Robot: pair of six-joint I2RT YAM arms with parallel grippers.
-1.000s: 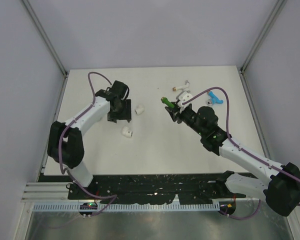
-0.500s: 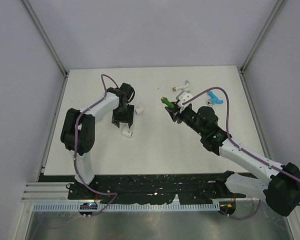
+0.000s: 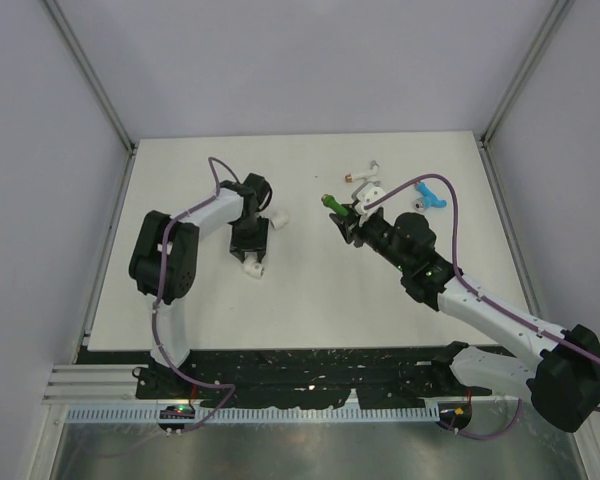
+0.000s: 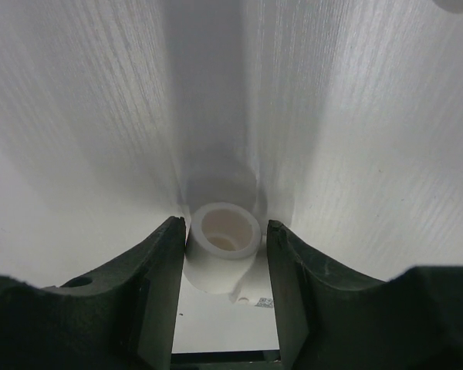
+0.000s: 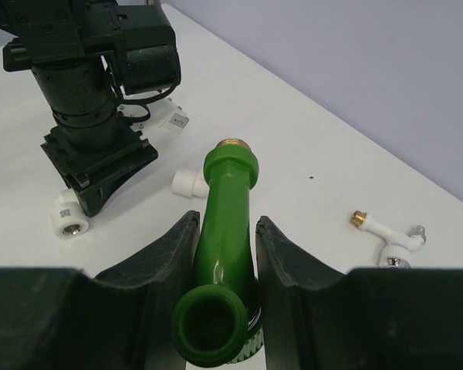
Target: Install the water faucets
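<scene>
My right gripper [image 3: 346,213] is shut on the green faucet [image 3: 333,203], holding it above the table with its brass end pointing away; in the right wrist view the faucet [image 5: 228,208] sits between the fingers. A white faucet [image 3: 366,174] and a blue faucet [image 3: 433,196] lie on the table behind it. The brown faucet is not in view. My left gripper [image 3: 250,248] points down over a stubby white pipe fitting [image 3: 254,265]. In the left wrist view its jaws straddle the fitting [image 4: 222,245] on the table, the left finger touching it and the right finger a small gap away.
A second white pipe fitting [image 3: 278,218] lies just right of my left gripper; it also shows in the right wrist view [image 5: 187,182]. The white table [image 3: 310,300] ends at the black rail in front. Frame posts stand at the back corners.
My left gripper has come down around the white pipe fitting. My right arm has held still with the green faucet.
</scene>
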